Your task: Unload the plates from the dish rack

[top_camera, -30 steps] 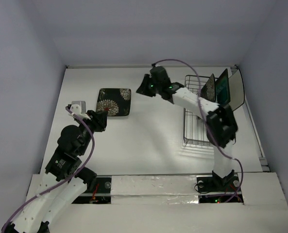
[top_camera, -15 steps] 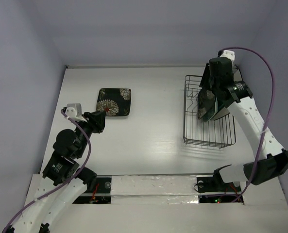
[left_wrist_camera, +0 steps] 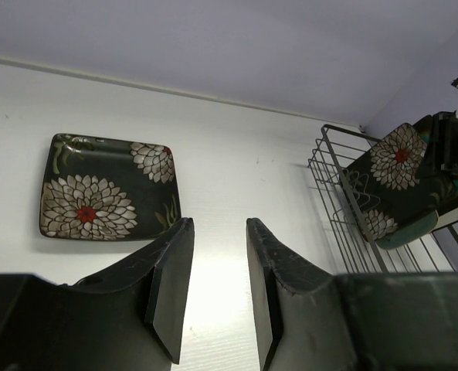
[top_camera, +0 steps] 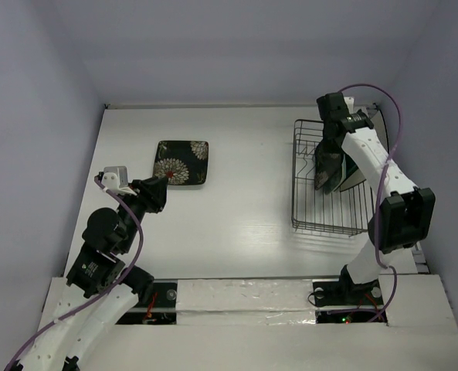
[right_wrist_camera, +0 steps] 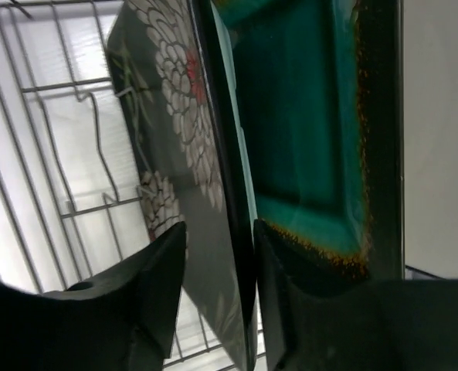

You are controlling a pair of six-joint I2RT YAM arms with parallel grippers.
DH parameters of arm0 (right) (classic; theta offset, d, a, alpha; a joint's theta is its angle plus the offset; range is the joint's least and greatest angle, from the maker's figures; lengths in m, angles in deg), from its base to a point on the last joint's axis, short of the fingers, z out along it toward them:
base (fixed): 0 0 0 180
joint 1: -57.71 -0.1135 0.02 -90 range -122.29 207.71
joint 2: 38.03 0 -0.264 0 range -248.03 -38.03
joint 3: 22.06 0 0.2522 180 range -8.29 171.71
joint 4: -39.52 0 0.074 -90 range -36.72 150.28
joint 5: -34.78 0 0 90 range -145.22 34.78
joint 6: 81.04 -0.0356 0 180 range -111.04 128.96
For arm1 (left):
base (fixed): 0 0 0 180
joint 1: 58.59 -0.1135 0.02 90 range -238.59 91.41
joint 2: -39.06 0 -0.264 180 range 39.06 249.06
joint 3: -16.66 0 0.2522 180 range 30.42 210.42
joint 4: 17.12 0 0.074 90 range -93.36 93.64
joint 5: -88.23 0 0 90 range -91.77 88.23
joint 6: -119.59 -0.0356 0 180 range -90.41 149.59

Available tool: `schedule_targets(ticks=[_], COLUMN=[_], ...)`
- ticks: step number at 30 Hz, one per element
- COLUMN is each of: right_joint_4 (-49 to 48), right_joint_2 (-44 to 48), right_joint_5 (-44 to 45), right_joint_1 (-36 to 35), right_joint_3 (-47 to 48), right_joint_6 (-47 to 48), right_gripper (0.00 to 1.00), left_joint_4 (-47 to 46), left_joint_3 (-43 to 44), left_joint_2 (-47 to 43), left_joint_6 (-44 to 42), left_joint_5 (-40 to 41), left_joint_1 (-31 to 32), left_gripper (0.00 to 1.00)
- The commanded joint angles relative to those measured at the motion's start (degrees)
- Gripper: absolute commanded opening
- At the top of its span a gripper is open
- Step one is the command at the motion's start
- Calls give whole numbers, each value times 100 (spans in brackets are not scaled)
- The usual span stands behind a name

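Observation:
One black flowered plate (top_camera: 182, 161) (left_wrist_camera: 105, 189) lies flat on the table at the left. Just short of its near edge my left gripper (top_camera: 157, 193) (left_wrist_camera: 217, 224) hovers open, with only bare table between its fingers. The dish rack (top_camera: 306, 209) (left_wrist_camera: 329, 178) stands at the right. In it a second black flowered plate (top_camera: 327, 166) (right_wrist_camera: 174, 116) leans on edge. My right gripper (top_camera: 329, 151) (right_wrist_camera: 219, 228) is open around that plate's rim, one finger on its back and one at its flowered face. A teal plate (right_wrist_camera: 298, 116) with a brown rim stands right behind it.
The rack's upright wire prongs (right_wrist_camera: 97, 139) rise to the left of the leaning plate. A pale flat surface (right_wrist_camera: 441, 131) shows beyond the teal plate. White walls enclose the table on three sides, and the right wall runs close to the rack.
My right arm has swung from over the table's middle to the rack, and its jaws have narrowed round the leaning flowered plate. My left gripper has pulled back slightly and widened a little.

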Motion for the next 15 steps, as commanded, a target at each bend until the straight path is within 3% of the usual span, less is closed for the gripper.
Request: schedule_targets(ticks=[1,4,9,15], right_joint_4=[65,126,205,522], right_joint_2=[-86,-236,-131,1], right_joint_5=[183,446,701,816], right_joint_1=[40,40,40,40], right_joint_3=[451,566,776,1251], right_joint_6=[152,134,204,275], right_gripper=[44,37,8,0], left_joint_4=[-227,-227,-253,-254], left_joint_3=[-64,-64,-64,-73], left_joint_2=[-56,-64,-64,-99], left_joint_6=[16,7,7,24], left_joint_5=[-19,-19,-19,-19], left_joint_1=[13,13,13,13], left_gripper=[31,31,31,31])
